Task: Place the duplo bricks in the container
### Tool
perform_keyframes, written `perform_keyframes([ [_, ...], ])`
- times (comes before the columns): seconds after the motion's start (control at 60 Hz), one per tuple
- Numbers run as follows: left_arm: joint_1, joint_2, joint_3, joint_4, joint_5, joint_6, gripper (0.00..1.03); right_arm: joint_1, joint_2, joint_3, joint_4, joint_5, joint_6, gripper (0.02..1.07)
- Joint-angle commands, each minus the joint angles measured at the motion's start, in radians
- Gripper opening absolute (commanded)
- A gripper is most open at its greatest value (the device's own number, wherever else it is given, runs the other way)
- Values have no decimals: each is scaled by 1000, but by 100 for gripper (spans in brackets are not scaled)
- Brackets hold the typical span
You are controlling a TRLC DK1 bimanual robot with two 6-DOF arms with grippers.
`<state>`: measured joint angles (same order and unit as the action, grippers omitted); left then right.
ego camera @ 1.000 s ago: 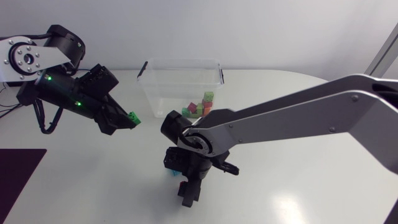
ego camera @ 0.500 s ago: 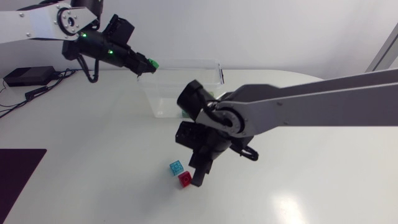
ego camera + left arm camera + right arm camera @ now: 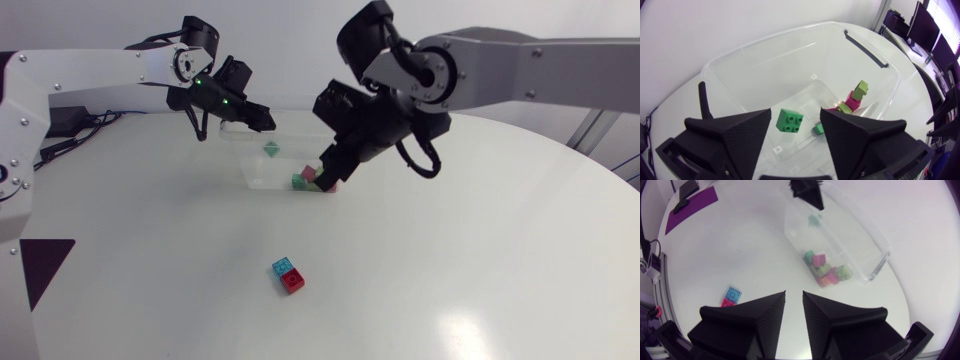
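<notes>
Two bricks lie out on the table (image 3: 480,260) in the head view, low and a little left of centre: a blue brick (image 3: 283,267) and a red brick (image 3: 294,281), touching each other. The clear container (image 3: 262,172) stands in the upper middle of the frame. The left gripper (image 3: 257,118) hangs over the container's left end. A green brick (image 3: 270,149) is just below that gripper, inside the container walls. The right gripper (image 3: 329,176) points down at the container's right end, near a pile of bricks (image 3: 304,179).

From the left wrist, the left gripper (image 3: 795,122) has its fingers spread wide, gripping nothing. The green brick (image 3: 790,121) shows in the gap between them, down in the container (image 3: 740,60). It has not landed yet. The pile of bricks (image 3: 854,98), pink and lime, lies ahead of the right-hand finger.

From the right wrist, the right gripper (image 3: 794,302) has its fingers drawn almost together, only a thin slit between them, holding nothing. Ahead of it are the container (image 3: 867,242), the pile of bricks (image 3: 825,271) and the green brick (image 3: 814,220). The left gripper (image 3: 809,191) hangs above that brick. The blue brick (image 3: 733,293) and the red brick (image 3: 725,302) lie beside the left-hand finger.
</notes>
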<state>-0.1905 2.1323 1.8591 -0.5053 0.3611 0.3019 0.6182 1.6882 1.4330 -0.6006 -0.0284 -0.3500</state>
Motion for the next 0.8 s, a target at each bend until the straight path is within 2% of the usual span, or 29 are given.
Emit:
perform_keyframes([
  [0.0,3,-61,-20,8,4,-40,98,-20,45,69,16,-4,29,33],
  [0.2,6,-371,-276,85,15,-46,98,-54,169,228,38,-24,62,33],
  [0.4,11,-597,-479,117,84,-29,98,-67,278,372,38,-33,78,33],
  [0.517,11,-690,-581,100,147,-9,98,-60,252,354,25,-36,86,33],
  [0.583,10,-755,-661,47,196,68,98,-44,199,290,22,-42,94,34],
  [0.667,8,-796,-736,-30,197,177,98,-15,111,178,21,-42,94,37],
  [0.75,17,-792,-818,-156,211,364,98,14,27,58,5,-70,92,54],
  [0.783,14,-779,-864,-162,213,417,98,28,-4,4,5,-84,92,60],
])
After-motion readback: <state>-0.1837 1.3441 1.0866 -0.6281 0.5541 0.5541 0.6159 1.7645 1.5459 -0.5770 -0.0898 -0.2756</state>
